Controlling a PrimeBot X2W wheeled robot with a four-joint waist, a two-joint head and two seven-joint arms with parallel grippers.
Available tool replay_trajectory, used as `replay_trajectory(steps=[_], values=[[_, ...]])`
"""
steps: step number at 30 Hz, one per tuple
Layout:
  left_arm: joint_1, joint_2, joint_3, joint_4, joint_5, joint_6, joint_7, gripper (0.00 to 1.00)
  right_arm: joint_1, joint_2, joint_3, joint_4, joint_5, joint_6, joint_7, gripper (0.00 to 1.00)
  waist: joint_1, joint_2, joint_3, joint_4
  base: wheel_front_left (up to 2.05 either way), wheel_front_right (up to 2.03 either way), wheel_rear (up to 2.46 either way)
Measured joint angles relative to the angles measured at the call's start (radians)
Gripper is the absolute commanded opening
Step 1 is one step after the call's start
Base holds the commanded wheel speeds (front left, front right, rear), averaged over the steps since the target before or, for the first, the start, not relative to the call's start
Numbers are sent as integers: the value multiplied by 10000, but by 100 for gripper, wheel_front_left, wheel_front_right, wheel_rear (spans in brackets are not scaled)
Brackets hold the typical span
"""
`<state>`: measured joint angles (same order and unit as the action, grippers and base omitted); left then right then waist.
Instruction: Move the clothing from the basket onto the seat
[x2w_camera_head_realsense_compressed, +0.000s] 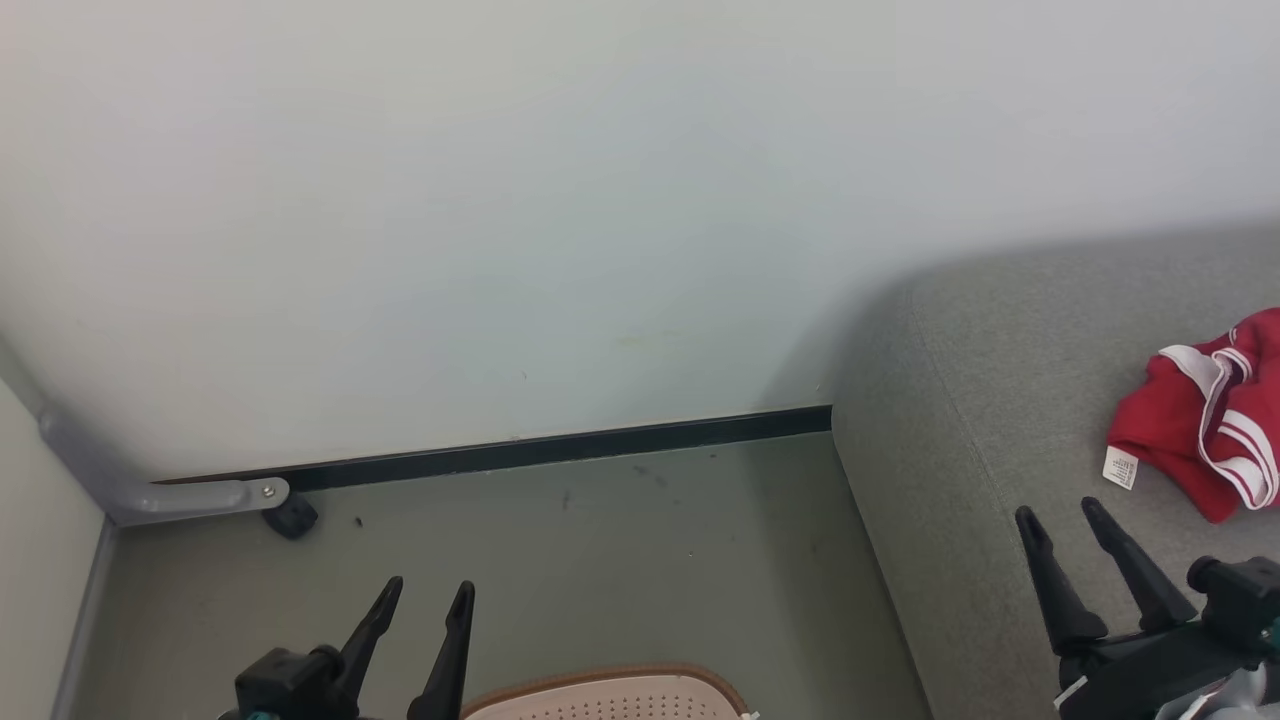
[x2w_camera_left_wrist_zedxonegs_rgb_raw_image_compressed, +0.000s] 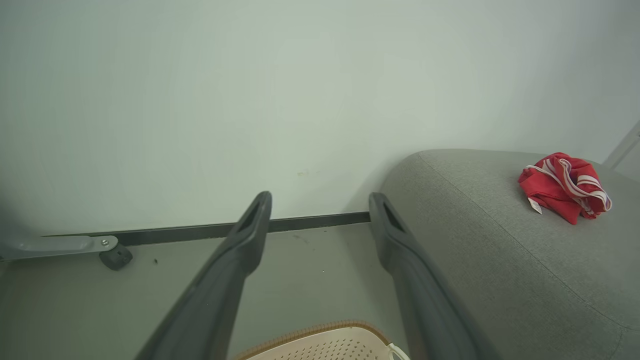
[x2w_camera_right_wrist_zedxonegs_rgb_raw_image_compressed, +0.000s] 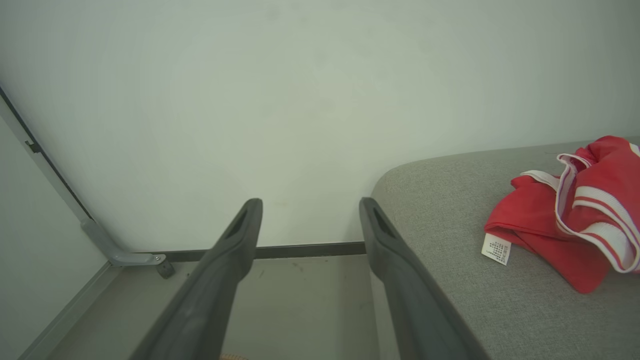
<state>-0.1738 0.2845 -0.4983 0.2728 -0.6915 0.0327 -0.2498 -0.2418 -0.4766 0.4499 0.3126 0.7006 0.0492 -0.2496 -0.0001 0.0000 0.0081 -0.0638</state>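
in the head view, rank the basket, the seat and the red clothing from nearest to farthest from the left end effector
1. basket: on the floor, just below and right of the left end effector.
2. seat: its rounded edge is farther off to the right.
3. clothing: far right, lying on top of the seat.

A red garment (x2w_camera_head_realsense_compressed: 1205, 420) with white trim and stripes lies crumpled in a loose heap on the grey fabric seat (x2w_camera_head_realsense_compressed: 980, 380), well in from its rounded end. A small white care label (x2w_camera_head_realsense_compressed: 1121, 467) sticks out flat on the cushion at the heap's edge. The seat is broad and soft-cornered, with a stitched seam running along its top. The cream basket (x2w_camera_head_realsense_compressed: 610, 697), dotted with small holes and edged with a brown rim, stands on the floor (x2w_camera_head_realsense_compressed: 620, 540) near the seat's end, apart from the garment; what it holds cannot be told
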Motion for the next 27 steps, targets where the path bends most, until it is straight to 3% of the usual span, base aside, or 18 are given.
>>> replay_trajectory(steps=[10, 27], values=[[427, 35, 704, -244, 203, 393, 0, 100, 645, 725, -178, -740, -667, -322, 0, 100, 0, 0, -97, 84, 0, 0, 0], [811, -249, 1490, -706, 719, 566, -2, 100, 1120, 913, -773, -1216, -1396, -297, 0, 100, 0, 1, -13, -42, 0, 0, 0]])
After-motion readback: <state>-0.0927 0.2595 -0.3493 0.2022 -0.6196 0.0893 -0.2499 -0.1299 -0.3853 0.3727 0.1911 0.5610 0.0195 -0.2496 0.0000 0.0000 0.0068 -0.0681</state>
